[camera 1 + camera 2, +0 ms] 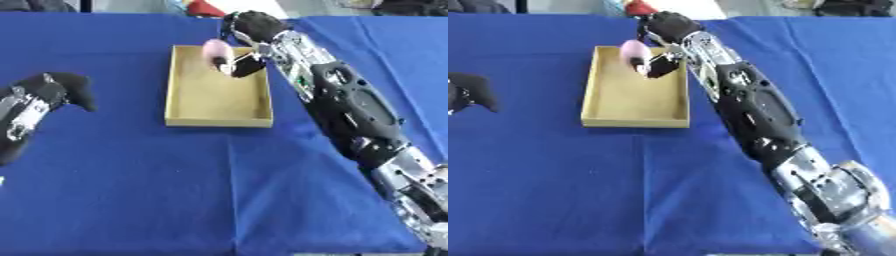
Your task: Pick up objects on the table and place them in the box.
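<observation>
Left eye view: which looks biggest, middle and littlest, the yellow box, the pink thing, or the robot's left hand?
Biggest to littlest as they look:
1. yellow box
2. left hand, though it sits nearer the camera, so it may look bigger than it is
3. pink thing, pinched in the right hand's fingers above the box

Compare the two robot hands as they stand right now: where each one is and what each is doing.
The right robot hand reaches over the far end of the tan box, while the left robot hand stays over the blue cloth, left of the box. The right robot hand pinches a pink object; the left robot hand holds nothing, its fingers curled. Both are mostly black.
</observation>
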Robot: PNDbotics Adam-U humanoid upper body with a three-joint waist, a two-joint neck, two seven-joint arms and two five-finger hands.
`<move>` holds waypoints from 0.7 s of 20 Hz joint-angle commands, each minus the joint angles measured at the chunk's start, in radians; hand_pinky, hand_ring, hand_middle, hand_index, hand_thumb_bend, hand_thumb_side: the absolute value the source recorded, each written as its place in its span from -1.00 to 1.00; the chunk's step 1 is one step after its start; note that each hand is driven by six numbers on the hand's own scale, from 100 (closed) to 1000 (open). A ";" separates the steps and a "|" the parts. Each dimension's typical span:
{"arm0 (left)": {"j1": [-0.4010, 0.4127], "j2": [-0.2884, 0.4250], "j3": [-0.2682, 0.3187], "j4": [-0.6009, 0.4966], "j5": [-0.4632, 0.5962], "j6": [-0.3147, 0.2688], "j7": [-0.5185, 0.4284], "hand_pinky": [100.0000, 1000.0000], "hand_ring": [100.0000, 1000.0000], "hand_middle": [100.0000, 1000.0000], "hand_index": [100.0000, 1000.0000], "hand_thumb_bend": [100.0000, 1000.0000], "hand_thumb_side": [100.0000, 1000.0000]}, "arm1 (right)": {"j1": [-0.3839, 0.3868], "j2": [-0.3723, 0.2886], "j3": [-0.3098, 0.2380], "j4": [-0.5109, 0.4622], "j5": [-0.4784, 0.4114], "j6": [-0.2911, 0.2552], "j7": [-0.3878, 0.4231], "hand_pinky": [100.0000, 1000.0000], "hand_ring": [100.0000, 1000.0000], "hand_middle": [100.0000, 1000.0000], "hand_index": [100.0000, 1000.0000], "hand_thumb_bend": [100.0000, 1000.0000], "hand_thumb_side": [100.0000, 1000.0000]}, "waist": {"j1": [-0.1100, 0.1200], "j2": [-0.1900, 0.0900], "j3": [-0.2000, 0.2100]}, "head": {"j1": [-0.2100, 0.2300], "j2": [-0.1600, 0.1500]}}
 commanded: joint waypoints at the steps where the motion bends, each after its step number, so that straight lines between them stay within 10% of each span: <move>1: -0.014 0.008 0.001 -0.018 0.004 -0.002 0.001 0.42 0.12 0.06 0.50 -1.00 0.61 | -0.016 -0.002 -0.019 0.007 0.056 0.001 -0.018 0.40 0.40 0.42 0.57 -0.25 0.16 | 0.004 -0.017 0.000 | -0.003 -0.008; 8: -0.006 0.010 0.006 -0.017 0.004 -0.001 0.006 0.42 0.12 0.06 0.50 -1.00 0.60 | -0.027 -0.054 -0.019 -0.053 0.058 -0.009 -0.004 0.43 0.45 0.47 0.72 -0.06 0.25 | 0.005 -0.024 -0.017 | 0.014 -0.005; 14: 0.011 0.015 0.019 -0.014 0.000 -0.001 0.017 0.42 0.12 0.06 0.50 -1.00 0.60 | -0.001 -0.173 -0.039 -0.206 -0.039 -0.009 -0.041 0.30 0.34 0.33 0.65 -0.42 -0.03 | 0.008 -0.035 -0.047 | 0.048 -0.001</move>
